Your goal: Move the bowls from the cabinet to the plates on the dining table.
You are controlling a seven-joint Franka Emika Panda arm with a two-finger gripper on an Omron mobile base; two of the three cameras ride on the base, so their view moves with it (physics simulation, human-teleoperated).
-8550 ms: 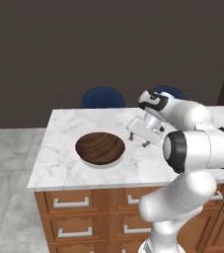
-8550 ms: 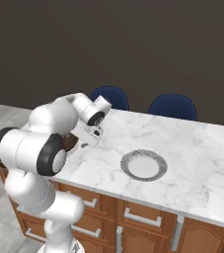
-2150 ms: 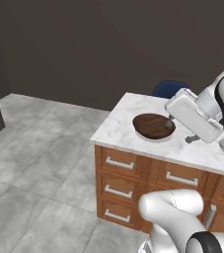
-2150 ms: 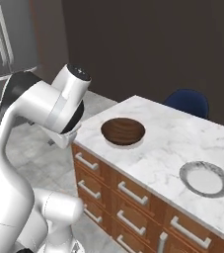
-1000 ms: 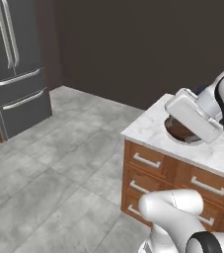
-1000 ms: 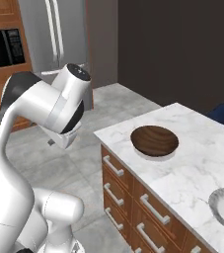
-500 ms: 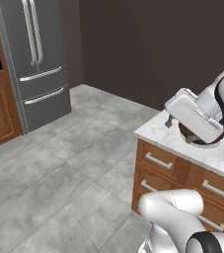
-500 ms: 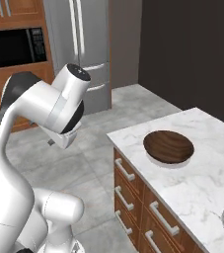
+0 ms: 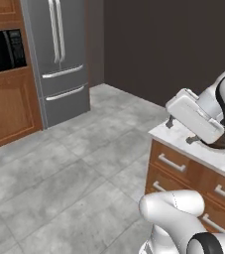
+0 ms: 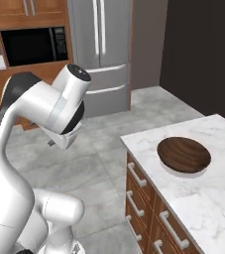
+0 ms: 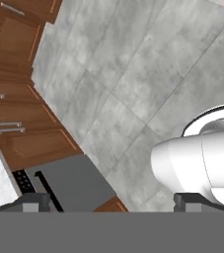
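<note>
A dark brown wood-grain bowl point(image 10: 184, 153) rests on a pale plate point(image 10: 173, 170) near the corner of the white marble dining table point(image 10: 203, 203). A sliver of that bowl point(image 9: 219, 144) shows behind the hand in the left base view. My gripper point(image 9: 179, 131) hangs open and empty over the floor, off the table's edge. In the hand view the gripper point(image 11: 111, 203) looks down at grey floor with nothing between its tips. A brown wooden cabinet point(image 10: 15, 7) with grey bar handles sits above the microwave, doors shut.
A steel fridge point(image 10: 101, 49) and a black microwave point(image 10: 32, 45) stand across the grey tiled floor point(image 9: 59, 183). Brown drawers with silver handles point(image 10: 143, 198) front the table. Low wooden drawer units point(image 11: 19, 128) show in the hand view.
The whole scene has swung: the table has slid to the right edge and the fridge, microwave and cabinets have come into view, so the base is moving. The gripper stays open and empty.
</note>
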